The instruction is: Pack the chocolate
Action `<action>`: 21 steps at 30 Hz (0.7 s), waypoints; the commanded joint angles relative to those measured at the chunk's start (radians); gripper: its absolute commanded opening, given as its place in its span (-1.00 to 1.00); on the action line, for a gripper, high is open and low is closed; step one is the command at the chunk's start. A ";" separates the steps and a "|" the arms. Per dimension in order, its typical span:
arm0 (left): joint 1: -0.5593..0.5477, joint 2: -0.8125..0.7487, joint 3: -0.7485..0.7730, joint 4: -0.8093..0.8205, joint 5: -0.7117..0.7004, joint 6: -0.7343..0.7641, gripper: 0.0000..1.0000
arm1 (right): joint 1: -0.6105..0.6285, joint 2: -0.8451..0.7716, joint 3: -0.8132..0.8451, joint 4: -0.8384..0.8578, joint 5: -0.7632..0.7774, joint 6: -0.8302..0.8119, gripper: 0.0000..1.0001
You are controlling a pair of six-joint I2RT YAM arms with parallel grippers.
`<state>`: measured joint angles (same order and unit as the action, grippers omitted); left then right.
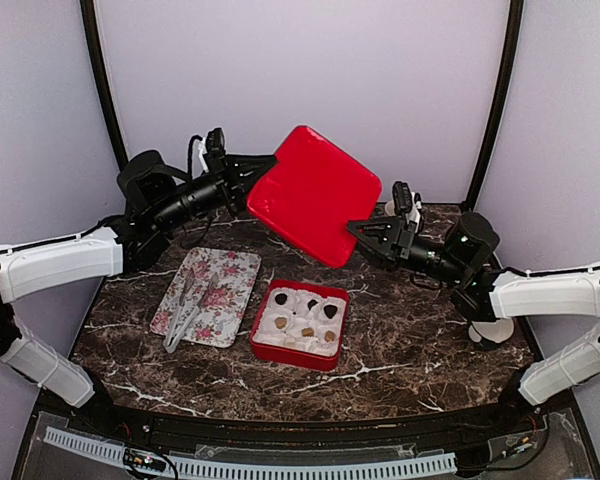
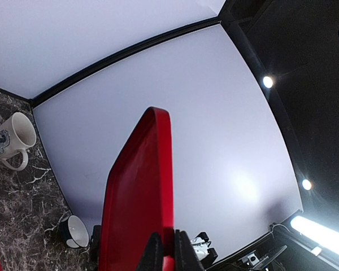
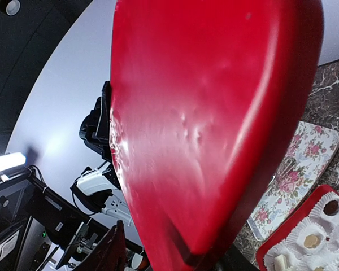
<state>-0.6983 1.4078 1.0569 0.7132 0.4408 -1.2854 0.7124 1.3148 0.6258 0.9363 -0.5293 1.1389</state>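
On the marble tabletop (image 1: 420,340), the chocolates (image 1: 281,298) sit inside the open red box (image 1: 292,357). They are small and light and probably dent easily, so they are best left untouched. Above them the red lid (image 1: 315,195) hangs tilted. It looks thin, stiff and glossy, likely slippery, and is best taken by its rim at opposite corners. The left gripper (image 1: 252,180) is clamped on the lid's far-left rim. The right gripper (image 1: 360,232) straddles the lower-right corner, but it does not grip yet.

Bright, even overhead light; fisheye-bent wrist views, glare on the blurred red lid (image 3: 214,113).
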 commanded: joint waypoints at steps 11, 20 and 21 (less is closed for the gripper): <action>0.005 -0.144 -0.165 -0.020 -0.078 -0.020 -1.00 | -0.028 0.062 0.173 0.215 -0.102 0.193 -0.84; 0.129 -0.275 -0.163 -0.483 -0.045 0.146 0.08 | -0.018 0.080 0.144 0.166 -0.125 0.232 -1.00; 0.167 -0.302 -0.175 -0.523 -0.031 0.164 0.27 | -0.014 0.083 0.143 0.147 -0.124 0.232 -1.00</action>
<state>-0.6327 1.2144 0.9123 0.4469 0.3702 -1.2331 0.6872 1.3930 0.7593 1.0477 -0.6495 1.3506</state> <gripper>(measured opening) 0.513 0.082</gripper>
